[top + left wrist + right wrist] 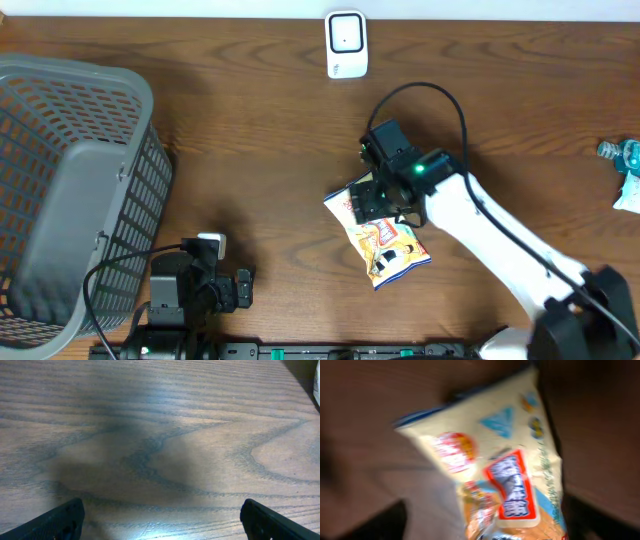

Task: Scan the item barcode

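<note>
With the right gripper's [383, 196] fingers apparently spread over the cream, red-labelled crinkly snack bag [388, 248] lying mid-tabletop [250, 120], and the left gripper's [161, 510] fingers spread idle, a shallow re-grasp could slip off the slick film.

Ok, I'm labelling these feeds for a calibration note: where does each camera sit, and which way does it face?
Overhead: fixed above the table, looking straight down on grey basket, white scanner, snack bag; left arm and right arm show.
Left wrist: low, facing the tabletop; left gripper open, fingertips at bottom corners.
Right wrist: close above the snack bag, blurred; right gripper, dark fingers at lower corners.
Shared: overhead and right wrist both see the snack bag.
</note>
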`<state>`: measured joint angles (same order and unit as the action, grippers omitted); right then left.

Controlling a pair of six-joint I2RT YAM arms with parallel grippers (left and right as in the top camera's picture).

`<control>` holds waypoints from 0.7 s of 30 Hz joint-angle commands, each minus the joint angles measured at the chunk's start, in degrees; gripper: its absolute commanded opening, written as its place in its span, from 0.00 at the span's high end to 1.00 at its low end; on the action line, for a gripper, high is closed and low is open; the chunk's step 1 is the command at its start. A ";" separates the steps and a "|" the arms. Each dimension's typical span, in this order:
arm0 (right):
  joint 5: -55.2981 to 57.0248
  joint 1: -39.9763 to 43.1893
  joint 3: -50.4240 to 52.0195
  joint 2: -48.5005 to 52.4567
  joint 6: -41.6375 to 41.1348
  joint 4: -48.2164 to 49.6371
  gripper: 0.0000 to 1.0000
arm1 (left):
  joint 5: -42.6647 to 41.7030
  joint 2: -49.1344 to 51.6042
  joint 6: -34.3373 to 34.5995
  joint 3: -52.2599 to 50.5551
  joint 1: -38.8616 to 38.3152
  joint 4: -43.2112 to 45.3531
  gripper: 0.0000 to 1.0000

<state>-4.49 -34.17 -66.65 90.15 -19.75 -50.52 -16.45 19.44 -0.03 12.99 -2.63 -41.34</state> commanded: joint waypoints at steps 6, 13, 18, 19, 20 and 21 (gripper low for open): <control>4.79 -7.96 3.61 3.87 6.56 3.43 0.01 | -0.48 -0.15 -0.37 0.31 0.15 0.00 0.01; 10.27 -10.64 3.74 11.41 6.49 2.84 0.07 | -0.48 -0.15 -0.37 0.31 0.13 0.02 0.01; 17.77 -12.07 3.76 18.05 5.01 2.73 0.12 | -0.48 -0.15 -0.37 0.31 0.13 0.00 0.01; 18.64 -12.28 3.76 19.41 4.98 2.56 0.16 | -0.48 -0.15 -0.37 0.31 0.13 0.00 0.01; 19.50 -12.35 3.76 21.18 5.01 2.32 0.24 | -0.48 -0.15 -0.37 0.31 0.13 0.02 0.01; 19.67 -12.37 3.76 22.67 5.03 1.99 0.33 | -0.48 -0.15 -0.35 0.31 0.13 0.02 0.01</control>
<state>9.96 -45.95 -64.10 107.02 -14.31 -48.40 -16.43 19.46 -0.03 12.99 -2.63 -41.34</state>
